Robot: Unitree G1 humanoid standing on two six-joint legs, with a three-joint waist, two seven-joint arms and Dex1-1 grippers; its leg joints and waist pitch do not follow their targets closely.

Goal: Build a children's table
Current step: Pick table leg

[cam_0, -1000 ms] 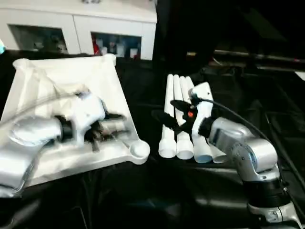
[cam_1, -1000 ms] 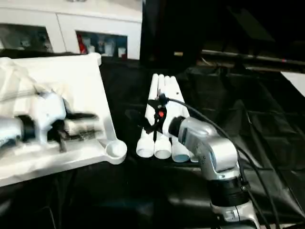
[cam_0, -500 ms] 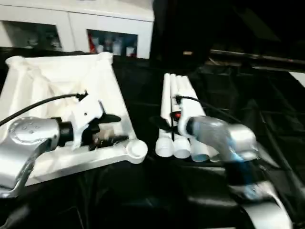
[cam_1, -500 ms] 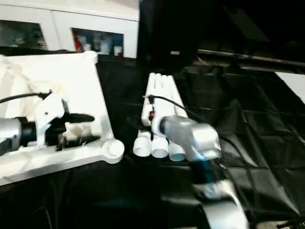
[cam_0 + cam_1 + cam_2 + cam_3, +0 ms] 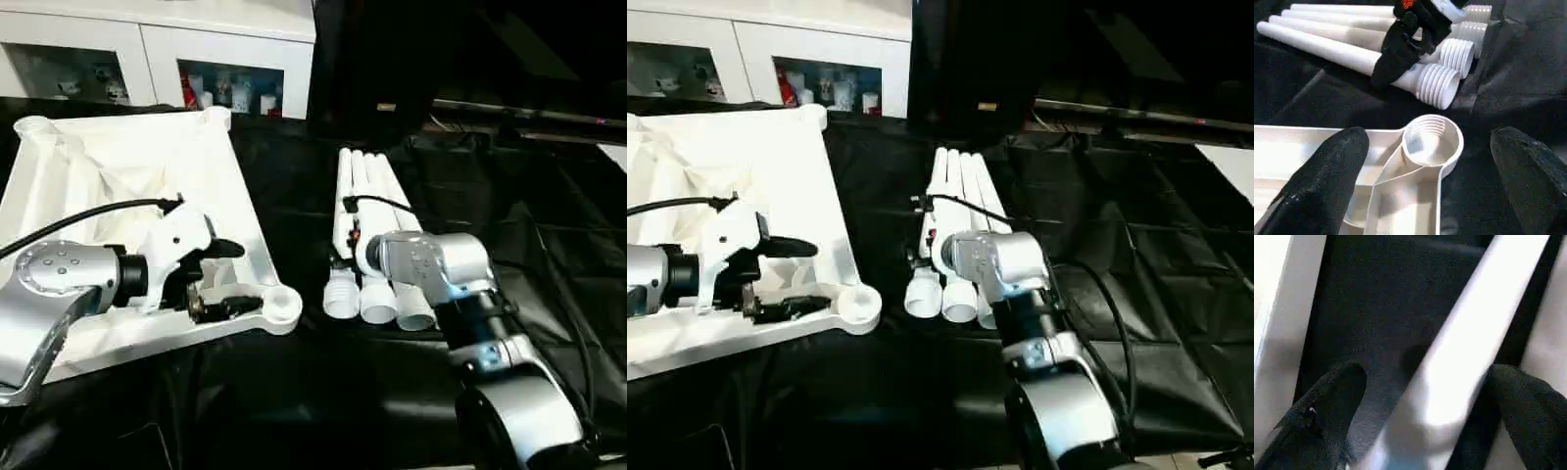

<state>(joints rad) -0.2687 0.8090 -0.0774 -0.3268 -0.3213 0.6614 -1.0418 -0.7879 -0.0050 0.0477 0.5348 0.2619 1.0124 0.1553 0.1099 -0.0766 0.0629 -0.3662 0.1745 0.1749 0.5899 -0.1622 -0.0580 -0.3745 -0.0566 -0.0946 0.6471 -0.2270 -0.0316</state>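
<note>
Left eye view shows the left gripper [image 5: 223,279] with its fingers now spread wide over the near corner socket [image 5: 283,305] of the table top [image 5: 118,166]; a second ago they were closer together; the right gripper [image 5: 1400,49] has dropped onto the legs [image 5: 364,186], fingers wide apart around one leg [image 5: 1459,352], on the black cloth [image 5: 509,196].

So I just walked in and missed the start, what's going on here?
A two-armed robot is assembling a white children's table. The table top lies ribbed side up on black cloth, with four legs bundled beside it. The left gripper hangs open near the top's near corner socket. The right gripper is open astride one leg. No leg is fitted yet.
</note>
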